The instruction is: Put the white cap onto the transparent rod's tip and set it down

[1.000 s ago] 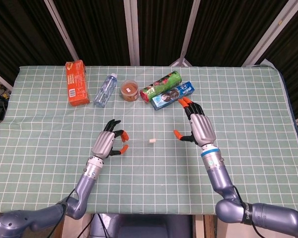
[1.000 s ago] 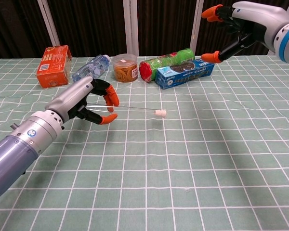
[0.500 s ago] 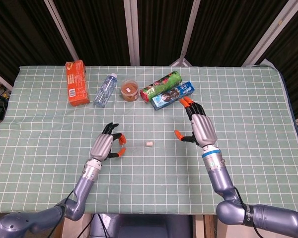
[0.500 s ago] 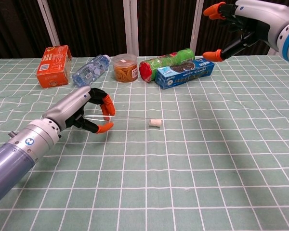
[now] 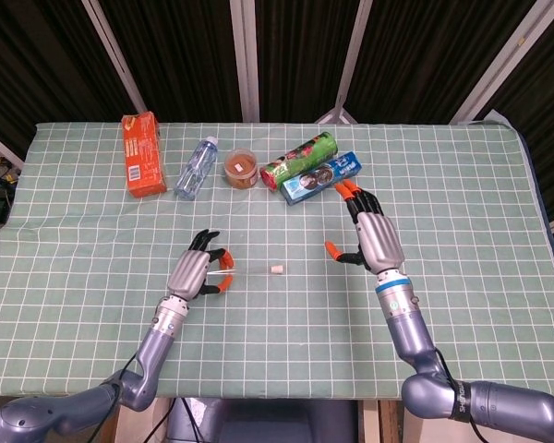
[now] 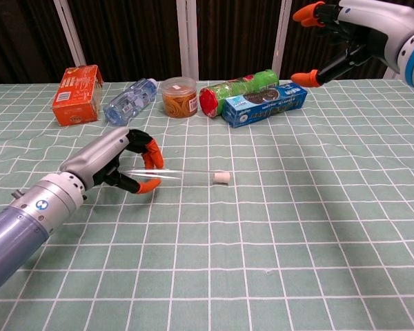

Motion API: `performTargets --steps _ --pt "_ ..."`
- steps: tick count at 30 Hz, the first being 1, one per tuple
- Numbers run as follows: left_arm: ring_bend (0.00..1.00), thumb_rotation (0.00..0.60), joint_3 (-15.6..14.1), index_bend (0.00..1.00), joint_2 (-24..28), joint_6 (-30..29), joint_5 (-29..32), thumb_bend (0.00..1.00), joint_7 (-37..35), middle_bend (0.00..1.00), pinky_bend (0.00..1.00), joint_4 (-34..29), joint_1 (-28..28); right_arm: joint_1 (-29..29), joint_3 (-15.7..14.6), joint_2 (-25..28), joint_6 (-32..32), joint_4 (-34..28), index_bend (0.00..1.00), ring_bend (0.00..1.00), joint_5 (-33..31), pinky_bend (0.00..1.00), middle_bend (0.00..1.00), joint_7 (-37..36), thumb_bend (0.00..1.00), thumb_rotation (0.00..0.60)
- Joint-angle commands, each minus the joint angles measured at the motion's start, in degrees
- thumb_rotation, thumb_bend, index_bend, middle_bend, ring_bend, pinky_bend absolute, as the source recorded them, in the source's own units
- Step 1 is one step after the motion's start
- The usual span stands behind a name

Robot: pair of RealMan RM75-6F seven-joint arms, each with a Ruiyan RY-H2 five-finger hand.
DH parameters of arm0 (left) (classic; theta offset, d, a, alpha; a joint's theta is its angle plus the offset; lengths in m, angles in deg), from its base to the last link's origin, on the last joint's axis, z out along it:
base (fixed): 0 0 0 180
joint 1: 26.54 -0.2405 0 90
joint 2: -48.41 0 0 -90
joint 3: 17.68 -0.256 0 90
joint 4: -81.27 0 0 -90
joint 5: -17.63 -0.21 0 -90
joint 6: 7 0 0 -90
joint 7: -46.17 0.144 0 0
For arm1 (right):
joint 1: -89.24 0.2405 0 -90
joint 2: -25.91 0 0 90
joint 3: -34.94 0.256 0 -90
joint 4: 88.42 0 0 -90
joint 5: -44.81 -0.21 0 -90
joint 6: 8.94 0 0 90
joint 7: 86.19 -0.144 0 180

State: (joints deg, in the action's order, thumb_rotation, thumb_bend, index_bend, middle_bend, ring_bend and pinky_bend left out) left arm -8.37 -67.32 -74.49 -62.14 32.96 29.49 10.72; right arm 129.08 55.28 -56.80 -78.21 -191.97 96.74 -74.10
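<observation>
clear plastic, the transparent rod [image 6: 183, 175] is laid flat on the table [image 6: 317, 227], long axis running nine to three, white cap [image 6: 222, 177] seated at three. its bare end is loosely pinched by the left hand [image 6: 117, 164]; the right hand [image 6: 345, 34] is held well apart, fingers spread.

Head view: high, downward. Chest view: low, forward. Shared: table [image 5: 462, 175].

Robot lab, green checked tablecloth [image 5: 462, 185], dark curtains [image 5: 175, 55] on metal frame, snack packs as props
</observation>
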Motion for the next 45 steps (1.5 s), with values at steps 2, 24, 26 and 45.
performTargets --steps 2,24,26,45 --pt "0.11 0.600 0.0 0.56 0.2 0.4 0.2 0.79 0.4 0.56 0.00 -0.2 -0.3 -0.2 0.0 0.1 -0.1 -0.1 0.00 0.00 0.1 0.00 0.00 -0.1 0.34 0.600" --pt "0.10 0.600 0.2 0.49 3.6 2.1 1.3 0.64 3.9 0.49 0.00 -3.5 -1.7 -1.3 -0.1 -0.8 -2.0 -0.9 0.00 0.00 2.3 0.00 0.00 -0.3 0.34 0.600" --pt "0.10 0.600 0.3 0.48 4.0 2.3 1.5 0.62 4.3 0.48 0.00 -3.8 -1.8 -1.3 -0.2 -0.9 -2.1 -1.1 0.00 0.00 2.5 0.00 0.00 -0.2 0.34 0.600" --pt "0.05 0.600 3.7 0.39 11.1 3.0 5.4 0.37 8.3 0.29 0.00 -13.1 -3.2 -3.1 -1.3 0.4 -3.5 -4.1 0.00 0.00 3.5 0.00 0.00 1.4 0.34 0.600"
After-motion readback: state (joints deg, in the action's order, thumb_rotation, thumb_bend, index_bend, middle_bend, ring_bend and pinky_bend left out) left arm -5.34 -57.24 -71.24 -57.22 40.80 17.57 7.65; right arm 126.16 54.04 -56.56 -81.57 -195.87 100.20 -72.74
